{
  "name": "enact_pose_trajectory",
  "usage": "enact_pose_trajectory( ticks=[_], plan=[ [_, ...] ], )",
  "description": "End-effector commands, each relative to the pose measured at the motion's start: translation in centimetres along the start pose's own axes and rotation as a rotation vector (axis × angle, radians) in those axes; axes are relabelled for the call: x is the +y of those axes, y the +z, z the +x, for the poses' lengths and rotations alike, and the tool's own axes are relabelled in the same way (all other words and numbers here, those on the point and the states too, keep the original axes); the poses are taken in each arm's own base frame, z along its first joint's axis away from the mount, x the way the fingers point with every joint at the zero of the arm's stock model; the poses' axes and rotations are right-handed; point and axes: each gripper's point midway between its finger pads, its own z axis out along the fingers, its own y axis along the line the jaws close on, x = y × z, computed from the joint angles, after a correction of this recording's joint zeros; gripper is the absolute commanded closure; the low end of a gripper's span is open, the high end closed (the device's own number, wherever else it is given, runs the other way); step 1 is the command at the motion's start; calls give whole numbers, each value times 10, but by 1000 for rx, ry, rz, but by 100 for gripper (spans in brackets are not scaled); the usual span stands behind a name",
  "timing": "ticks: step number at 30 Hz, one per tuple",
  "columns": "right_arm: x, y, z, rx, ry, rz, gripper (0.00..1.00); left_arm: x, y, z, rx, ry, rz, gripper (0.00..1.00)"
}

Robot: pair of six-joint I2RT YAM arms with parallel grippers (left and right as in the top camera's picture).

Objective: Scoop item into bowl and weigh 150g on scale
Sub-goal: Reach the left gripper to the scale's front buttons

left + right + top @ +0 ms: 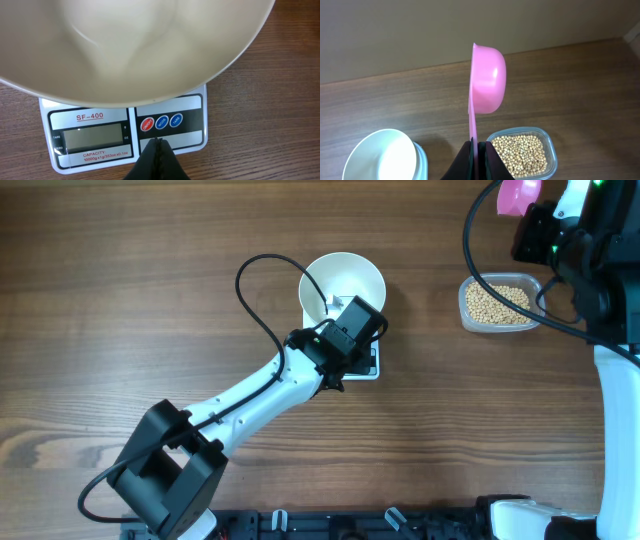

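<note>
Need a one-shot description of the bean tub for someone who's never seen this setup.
On the wooden table, find the white bowl sitting on the scale near the centre. To its right in the overhead view stands a clear rounded-rectangle tub. It is the only see-through vessel, and the only one holding tan beans; the bowl is empty.

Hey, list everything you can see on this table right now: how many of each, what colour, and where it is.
bowl: one, white, empty, sitting on the scale
scale: one, white with a grey display, mid-table under the bowl
beans: many, tan, inside the container
container: one, clear plastic, on the table to the right of the bowl in the overhead view
scoop: one, pink, raised off the table near the container
table: one, brown wood
left tool: one, black, shut, tips by the scale's buttons
right tool: one, black, shut on the scoop's handle
</note>
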Motion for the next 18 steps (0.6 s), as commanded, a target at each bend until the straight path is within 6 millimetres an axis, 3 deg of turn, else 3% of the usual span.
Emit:
enact_pose_trajectory(
  ticks=[1,5,7,13,18],
  plan=[
    [-2,-1,-5,-13,-20,16,96,-8,-24,-8,-41,-11,56,96],
    [-2,-1,-5,-13,-20,16,96,-14,-69,-26,-128,-16,122,96],
    [-2,-1,-5,-12,-20,16,96,-12,-74,-22,-120,-13,118,96],
    [-2,-1,-5,-13,-20,16,96,-3,-50,14,-38,7,74,96],
    [-2,-1,-6,-16,-17,15,96,-3,-30,17,-90,-47,107,96]
  ],
)
